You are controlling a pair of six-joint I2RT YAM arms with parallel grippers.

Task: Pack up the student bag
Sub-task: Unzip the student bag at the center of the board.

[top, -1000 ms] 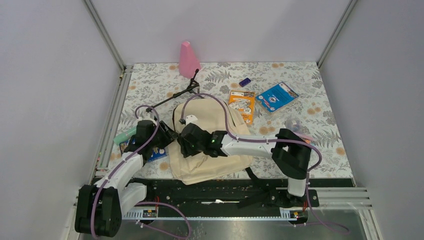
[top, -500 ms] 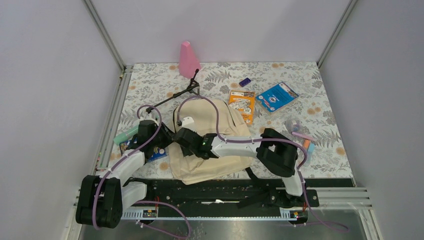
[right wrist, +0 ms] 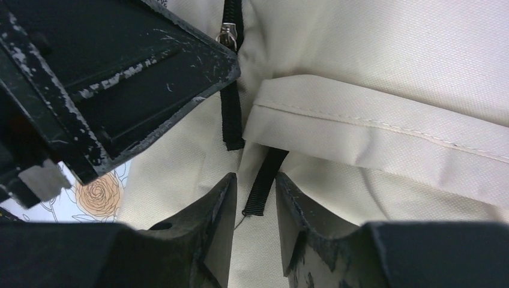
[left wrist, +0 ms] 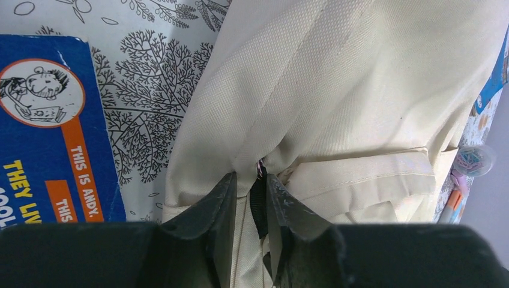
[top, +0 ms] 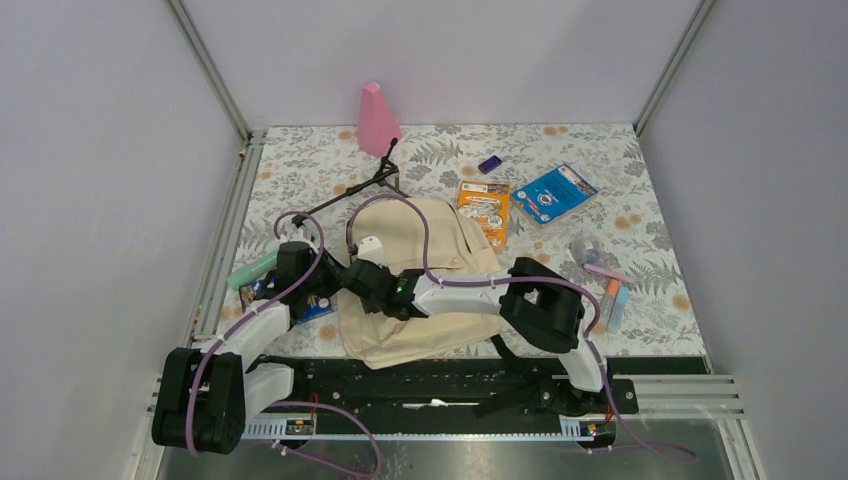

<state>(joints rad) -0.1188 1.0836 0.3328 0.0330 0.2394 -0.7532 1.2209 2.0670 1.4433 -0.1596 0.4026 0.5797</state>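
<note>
Left gripper (left wrist: 249,186) was closing on a fold of the student bag (top: 465,245) at its black zipper trim; right gripper (right wrist: 255,192) sat narrow around a black pull tab (right wrist: 259,189) — clamped or not, I couldn't tell. Bag lay flat, near-left on the table. Opening step, I judged; next wanted opposed pulls along the zipper — wrists crowded, blue book (left wrist: 48,120) just beside

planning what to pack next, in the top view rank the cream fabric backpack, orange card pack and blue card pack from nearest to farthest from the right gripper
1. cream fabric backpack, directly under the right gripper
2. orange card pack, by the backpack's far right corner
3. blue card pack, farther right again
</note>
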